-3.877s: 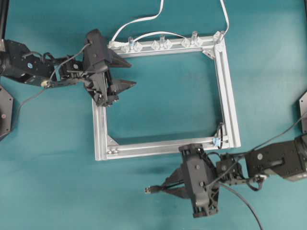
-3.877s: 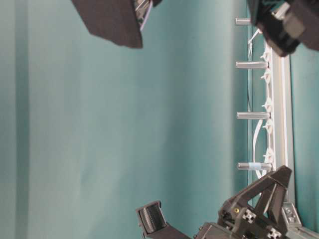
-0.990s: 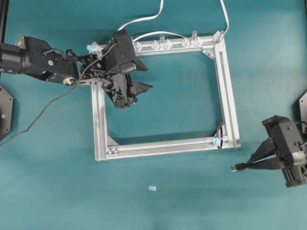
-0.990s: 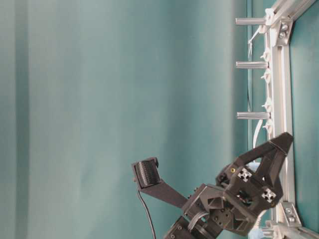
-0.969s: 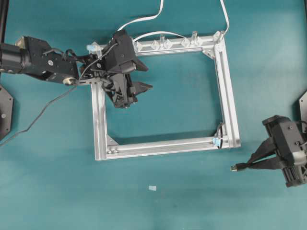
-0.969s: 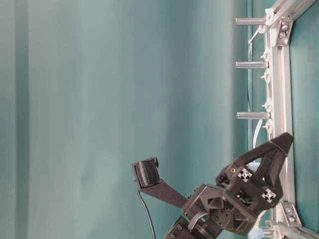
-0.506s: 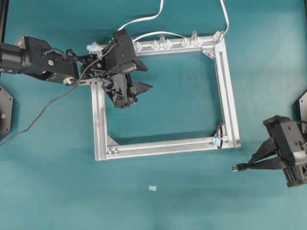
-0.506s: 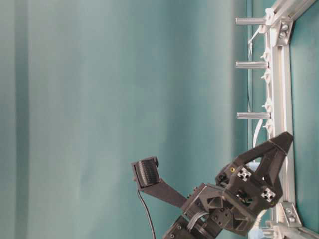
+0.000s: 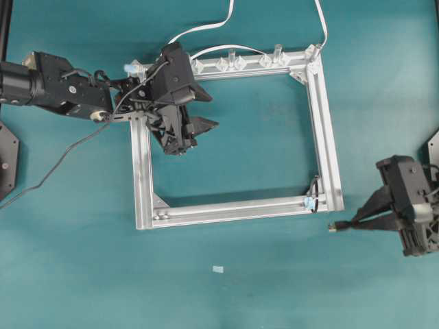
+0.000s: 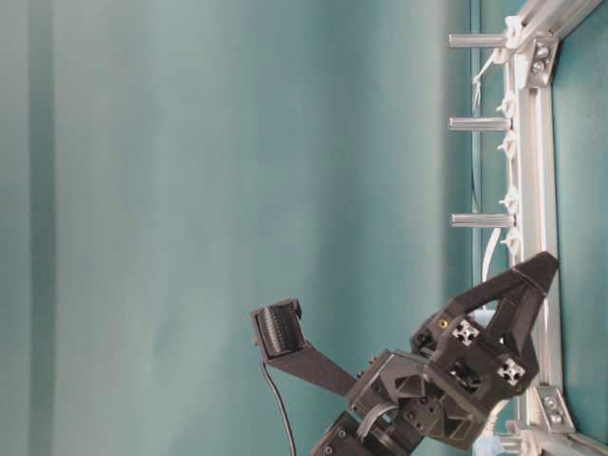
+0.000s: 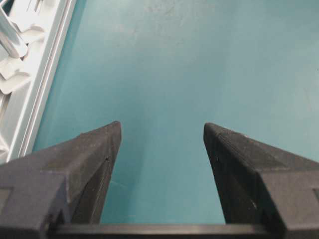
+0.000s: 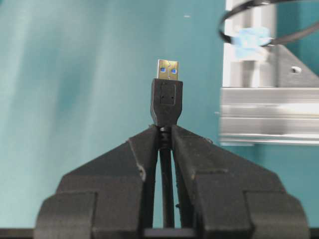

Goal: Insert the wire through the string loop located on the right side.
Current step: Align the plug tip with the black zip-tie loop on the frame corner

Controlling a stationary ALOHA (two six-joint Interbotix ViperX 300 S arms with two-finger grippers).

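The wire's black plug point(image 9: 334, 227) with a metal tip sticks out toward the left from my right gripper point(image 9: 355, 223), which is shut on the wire just behind the plug point(image 12: 166, 102). The plug sits off the frame's near right corner, outside it. The string loop point(image 9: 313, 190) stands at that corner with a pale-blue bit at its base; in the right wrist view the string loop point(image 12: 249, 9) is ahead and to the right of the plug tip. My left gripper point(image 9: 211, 111) hangs open inside the frame's far left corner, nothing between its fingers point(image 11: 89, 164).
The aluminium frame point(image 9: 328, 137) lies flat on the teal table. Clear pegs point(image 9: 230, 58) and white flat cables point(image 9: 206, 27) line its far rail. A small pale scrap point(image 9: 218, 269) lies on the table in front. The left arm point(image 10: 456, 370) rises over the frame's rail.
Over the last second my right gripper has carried the plug a little toward the frame's near right corner. The left gripper has stayed still and open.
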